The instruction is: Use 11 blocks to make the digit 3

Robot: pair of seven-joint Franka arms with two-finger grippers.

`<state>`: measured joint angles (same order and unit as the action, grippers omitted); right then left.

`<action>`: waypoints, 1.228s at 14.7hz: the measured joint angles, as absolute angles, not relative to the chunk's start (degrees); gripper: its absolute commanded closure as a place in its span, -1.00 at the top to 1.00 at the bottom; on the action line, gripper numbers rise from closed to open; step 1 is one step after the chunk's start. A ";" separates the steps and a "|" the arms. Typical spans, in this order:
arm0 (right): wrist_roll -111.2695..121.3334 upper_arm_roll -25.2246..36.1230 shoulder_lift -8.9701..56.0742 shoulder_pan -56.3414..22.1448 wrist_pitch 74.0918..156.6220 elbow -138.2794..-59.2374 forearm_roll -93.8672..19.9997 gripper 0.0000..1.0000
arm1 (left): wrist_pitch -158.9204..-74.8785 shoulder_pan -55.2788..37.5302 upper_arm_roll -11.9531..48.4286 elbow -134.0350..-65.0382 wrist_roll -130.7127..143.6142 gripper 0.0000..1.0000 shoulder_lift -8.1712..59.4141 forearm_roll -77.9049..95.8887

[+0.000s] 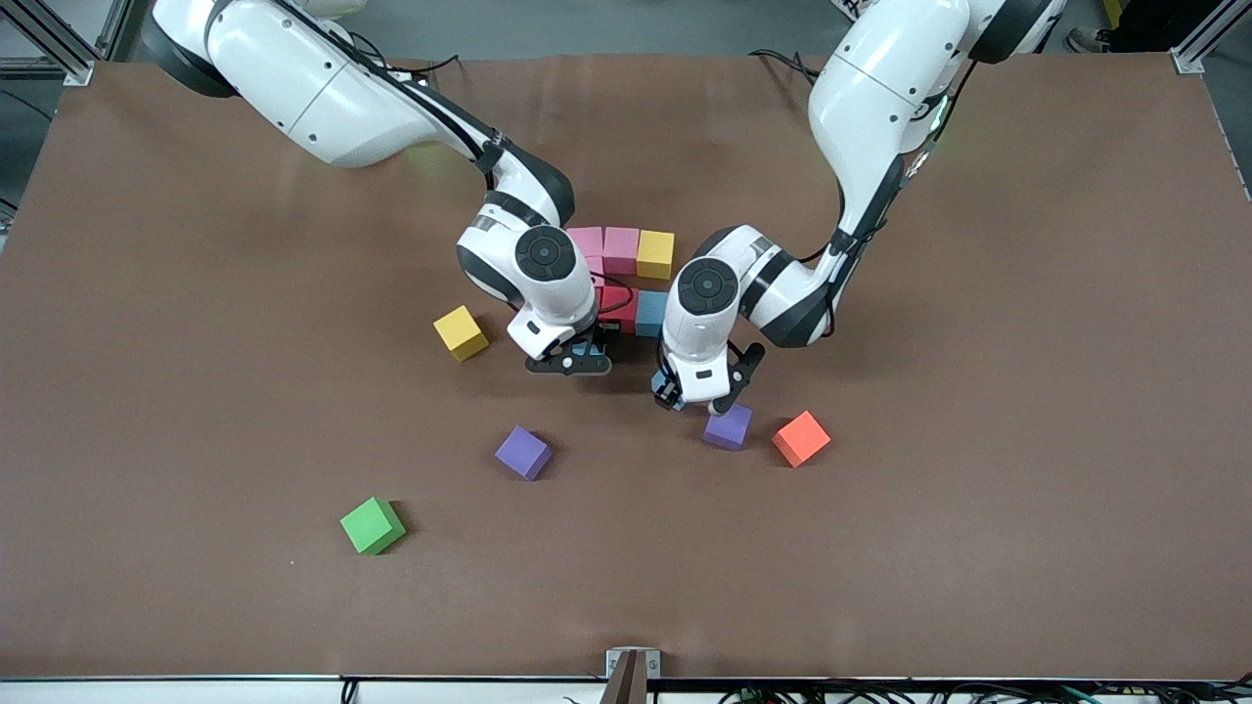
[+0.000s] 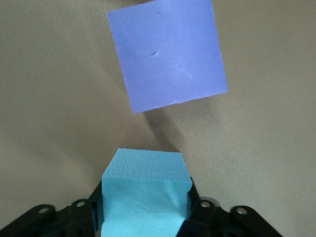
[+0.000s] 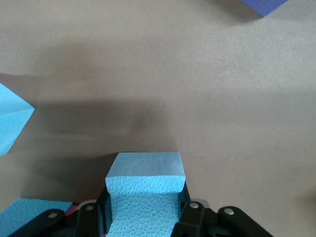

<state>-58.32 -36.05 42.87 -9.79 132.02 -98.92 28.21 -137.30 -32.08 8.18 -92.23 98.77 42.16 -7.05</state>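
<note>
front view: the partly built digit 3 [image 1: 626,279] sits mid-worktop, with pink and yellow cubes in the top row and red and light blue ones below, partly hidden by the arms. the right gripper [image 1: 577,360] hangs just at the figure's camera-side edge; the left gripper [image 1: 696,399] is low beside a purple cube [image 1: 729,426]. a loose yellow cube [image 1: 461,332], a second purple cube [image 1: 523,452], an orange cube [image 1: 801,438] and a green cube [image 1: 372,525] lie scattered.

left wrist view: its jaws are closing on a light blue cube [image 2: 145,197], the purple one just ahead.

right wrist view: its jaws pinch another light blue cube [image 3: 144,197] over bare worktop [image 3: 197,89].

judgement: the right arm holds a cube and the left is just closing on one; next, each must be set squarely against the figure's open end.
</note>
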 measured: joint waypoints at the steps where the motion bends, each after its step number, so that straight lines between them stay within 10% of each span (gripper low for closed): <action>1: -57.89 -35.96 42.87 -9.79 132.02 -98.88 28.21 -1.00 | -137.31 -32.08 8.19 -92.11 98.83 -0.43 42.17 -7.03; 18: -57.11 -35.62 42.87 -9.89 131.91 -98.65 28.25 -1.00 | -134.48 -27.85 8.06 -91.06 99.02 -0.43 37.31 -6.97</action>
<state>-57.11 -35.62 42.87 -9.89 131.91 -98.65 28.25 -134.48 -27.85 8.06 -91.06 99.02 37.31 -6.97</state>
